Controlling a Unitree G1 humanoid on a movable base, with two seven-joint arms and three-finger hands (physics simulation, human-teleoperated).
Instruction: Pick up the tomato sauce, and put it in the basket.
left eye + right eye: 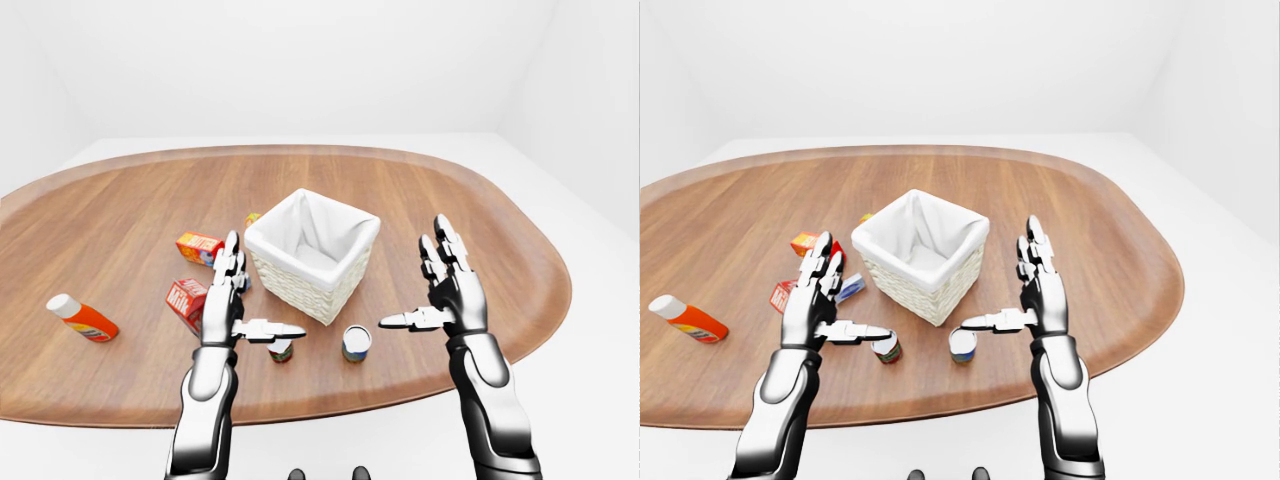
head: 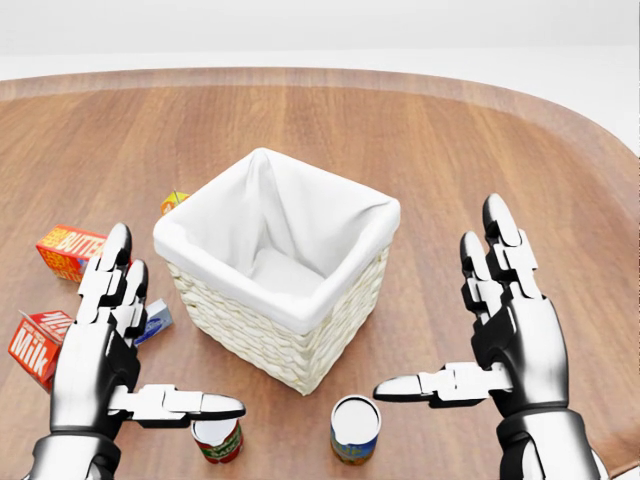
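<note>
The tomato sauce, a small can with a red label (image 2: 217, 438), stands upright on the wooden table (image 2: 460, 150) at the bottom of the head view, below the basket's left corner. My left hand (image 2: 165, 340) is open, and its thumb hovers just above the can's top and partly hides it. The wicker basket (image 2: 275, 320) with a white cloth liner stands empty in the middle. At the right my right hand (image 2: 430, 305) is open with fingers spread, its thumb pointing left above a blue-and-yellow can (image 2: 354, 430).
Left of the basket lie a butter box (image 2: 65, 250), a red milk carton (image 2: 35, 345) and a small blue box (image 2: 152, 322). A small orange item (image 2: 174, 201) peeks out beyond the basket. An orange bottle with a white cap (image 1: 82, 317) lies far left.
</note>
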